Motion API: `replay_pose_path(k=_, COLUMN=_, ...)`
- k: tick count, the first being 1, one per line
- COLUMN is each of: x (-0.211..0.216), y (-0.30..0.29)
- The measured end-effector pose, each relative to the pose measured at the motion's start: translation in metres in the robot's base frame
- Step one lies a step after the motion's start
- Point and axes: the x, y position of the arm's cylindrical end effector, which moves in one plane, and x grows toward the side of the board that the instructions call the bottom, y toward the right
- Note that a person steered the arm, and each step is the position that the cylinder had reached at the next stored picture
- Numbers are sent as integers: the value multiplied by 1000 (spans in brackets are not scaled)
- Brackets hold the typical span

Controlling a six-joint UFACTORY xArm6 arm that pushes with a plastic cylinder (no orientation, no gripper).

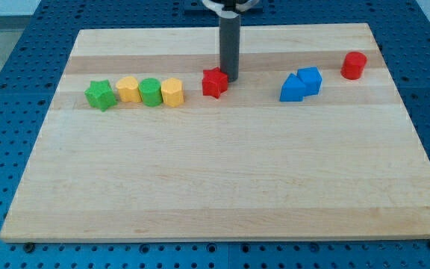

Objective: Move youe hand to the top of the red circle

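The red circle (pixel 354 65), a short red cylinder, stands near the board's upper right. My tip (pixel 231 78) rests on the board at upper middle, far to the view's left of the red circle. It sits right beside the upper right of a red star block (pixel 215 82), touching or nearly so.
A row at the left holds a green star (pixel 101 95), a yellow block (pixel 128 89), a green cylinder (pixel 150 92) and a yellow block (pixel 172 93). A blue cube (pixel 310 80) and a blue triangular block (pixel 292 89) lie between tip and red circle. The wooden board (pixel 215 179) sits on a blue pegboard.
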Motion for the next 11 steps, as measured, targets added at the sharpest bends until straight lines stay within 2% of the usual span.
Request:
replay_pose_path(k=1, x=11, y=-17)
replay_pose_path(k=2, x=15, y=4)
replay_pose_path(k=3, x=1, y=81)
replay_pose_path(k=8, x=-89, y=231)
replay_pose_path(k=9, x=-89, y=242)
replay_pose_path(k=11, x=-60, y=215)
